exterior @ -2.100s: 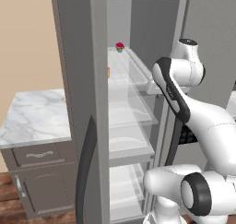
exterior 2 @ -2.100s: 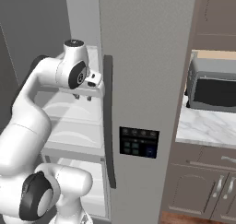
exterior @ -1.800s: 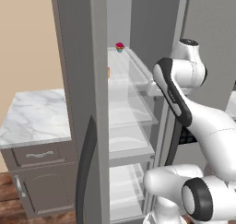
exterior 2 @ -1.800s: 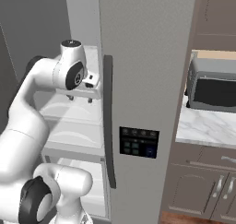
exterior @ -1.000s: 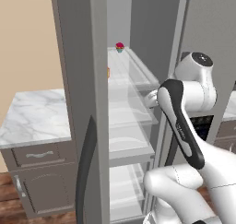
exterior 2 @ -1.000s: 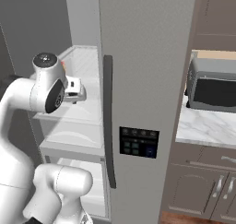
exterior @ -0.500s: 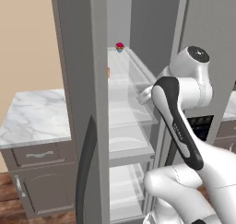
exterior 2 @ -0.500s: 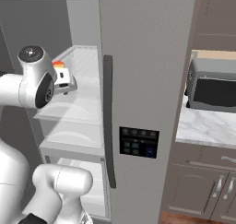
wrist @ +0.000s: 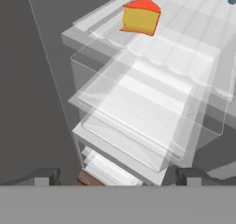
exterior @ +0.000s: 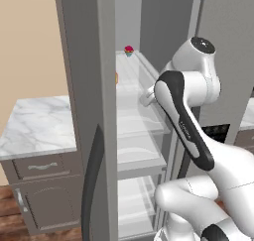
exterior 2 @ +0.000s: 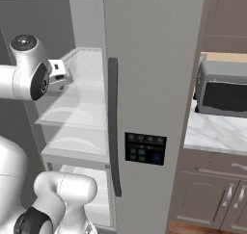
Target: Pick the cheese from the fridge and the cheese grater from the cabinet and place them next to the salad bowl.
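The cheese point(wrist: 140, 16), a yellow-orange wedge with a red rind, lies on a clear glass shelf of the fridge point(exterior: 82, 61), up and ahead of my gripper point(wrist: 117, 177) in the hand view. It also shows as a small orange spot, the cheese point(exterior: 116, 78), behind the open left door. The gripper is open, its two dark fingertips point(wrist: 44, 176) wide apart with nothing between them, and well short of the wedge. My hand point(exterior 2: 59, 75) hovers in front of the upper shelves. The cheese grater and salad bowl are out of view.
The open left fridge door with its black handle point(exterior: 92, 185) stands close on the left. The right door point(exterior 2: 149, 84) is shut, with a control panel. A small red item point(exterior: 129, 50) sits at the back of the top shelf. A marble counter point(exterior: 34, 131) and a toaster oven point(exterior 2: 224, 91) flank the fridge.
The arm has swung further into the left side of the fridge opening, its elbow joint rising. The jaws have stayed wide open, and the cheese has not moved.
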